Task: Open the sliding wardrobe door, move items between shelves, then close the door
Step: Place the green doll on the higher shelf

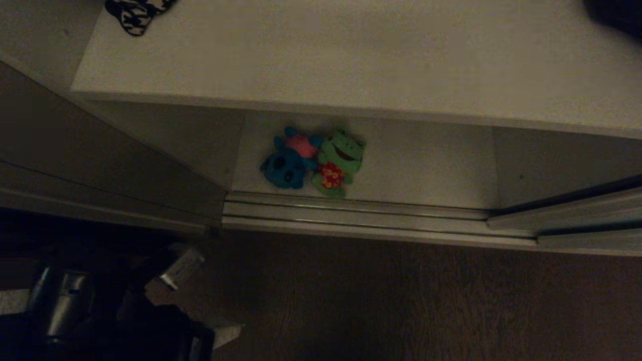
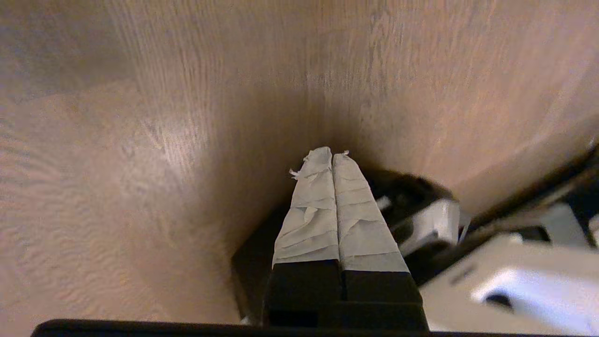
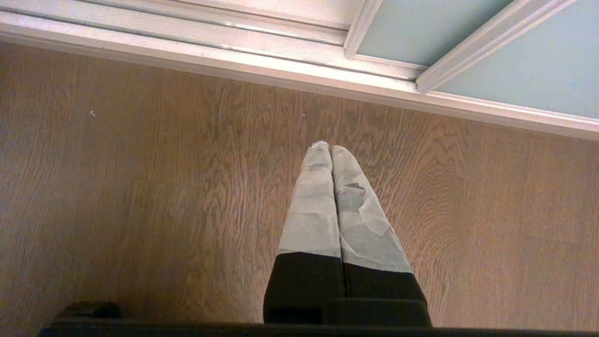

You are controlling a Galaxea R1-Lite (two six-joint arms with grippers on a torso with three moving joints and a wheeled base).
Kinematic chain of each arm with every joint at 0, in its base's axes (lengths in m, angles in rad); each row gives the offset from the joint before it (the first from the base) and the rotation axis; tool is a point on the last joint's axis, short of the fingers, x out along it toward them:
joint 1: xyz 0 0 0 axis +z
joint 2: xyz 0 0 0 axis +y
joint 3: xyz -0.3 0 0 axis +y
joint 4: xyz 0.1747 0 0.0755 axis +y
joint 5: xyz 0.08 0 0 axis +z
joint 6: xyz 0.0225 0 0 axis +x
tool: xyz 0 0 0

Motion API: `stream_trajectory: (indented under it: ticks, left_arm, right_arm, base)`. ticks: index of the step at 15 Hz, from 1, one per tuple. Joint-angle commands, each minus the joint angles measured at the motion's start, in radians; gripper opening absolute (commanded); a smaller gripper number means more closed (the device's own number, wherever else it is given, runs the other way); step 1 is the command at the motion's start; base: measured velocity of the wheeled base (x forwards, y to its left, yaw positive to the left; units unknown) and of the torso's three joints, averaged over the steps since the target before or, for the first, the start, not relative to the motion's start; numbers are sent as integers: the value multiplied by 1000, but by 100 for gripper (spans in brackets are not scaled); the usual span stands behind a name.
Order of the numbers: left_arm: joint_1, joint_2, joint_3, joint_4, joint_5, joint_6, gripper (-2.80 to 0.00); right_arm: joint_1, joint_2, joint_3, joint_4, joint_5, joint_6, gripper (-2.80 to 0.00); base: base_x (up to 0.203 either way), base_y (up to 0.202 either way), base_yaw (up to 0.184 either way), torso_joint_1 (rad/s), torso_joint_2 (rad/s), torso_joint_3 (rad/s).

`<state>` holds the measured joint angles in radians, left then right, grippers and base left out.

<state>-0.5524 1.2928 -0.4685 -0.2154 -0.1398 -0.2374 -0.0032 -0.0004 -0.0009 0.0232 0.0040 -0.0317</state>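
Observation:
The wardrobe stands open in the middle. Two items lie side by side on the lower shelf (image 1: 426, 170), just behind the floor track: a teal plush toy (image 1: 287, 163) with a pink patch and a green frog-like plush toy (image 1: 340, 161) with a red patch. The upper shelf (image 1: 351, 55) juts out above them. A sliding wardrobe door panel (image 1: 85, 145) stands to the right of the opening. My left gripper (image 2: 331, 154) is shut and empty over the wood floor; its arm (image 1: 95, 306) is at the lower left. My right gripper (image 3: 330, 149) is shut, empty, above the floor.
A houndstooth bag (image 1: 134, 14) lies at the upper shelf's far left and a black bag (image 1: 616, 15) at its far right. The ribbed silvery track (image 1: 351, 213) runs along the wardrobe front. Pale grey-green door panels (image 3: 529, 70) rise beyond the track. Robot base parts (image 2: 514, 281) sit beside the left gripper.

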Motion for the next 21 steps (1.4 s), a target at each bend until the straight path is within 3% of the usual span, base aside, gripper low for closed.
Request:
stream_trajectory:
  ticks: [1, 3, 7, 9, 11, 16, 20, 21]
  left_arm:
    - [-3, 118, -7, -62, 1, -22, -280]
    - [-6, 193, -16, -137, 11, -51, -280]
    - [-13, 364, -79, -357, 128, -79, -280]
    - [-16, 422, -128, -439, 150, -93, -280]
    - [-17, 459, -192, -471, 156, -133, -280]
    - [-17, 583, -333, -491, 187, -131, -280]
    - [-14, 729, -404, -639, 233, -113, -280]
    - [-14, 750, -419, -665, 263, -83, 0]
  right_arm:
    - [0, -1, 1, 0, 1, -1, -280]
    - [0, -1, -1, 0, 1, -1, -280]
    - [0, -1, -1, 0, 1, -1, -280]
    - [0, -1, 0, 0, 1, -1, -280]
    - [0, -1, -1, 0, 1, -1, -280]
    - [0, -1, -1, 0, 1, -1, -280]
    - [0, -1, -1, 0, 1, -1, -280]
    - [0, -1, -1, 0, 1, -1, -280]
  base:
    - [0, 0, 0, 0, 0, 0]
    - [0, 0, 0, 0, 0, 0]
    - [0, 0, 0, 0, 0, 0]
    - [0, 0, 0, 0, 0, 0]
    - [0, 0, 0, 0, 0, 0]
    - [0, 0, 0, 0, 0, 0]
    - [0, 0, 0, 0, 0, 0]
    - [0, 0, 0, 0, 0, 0]
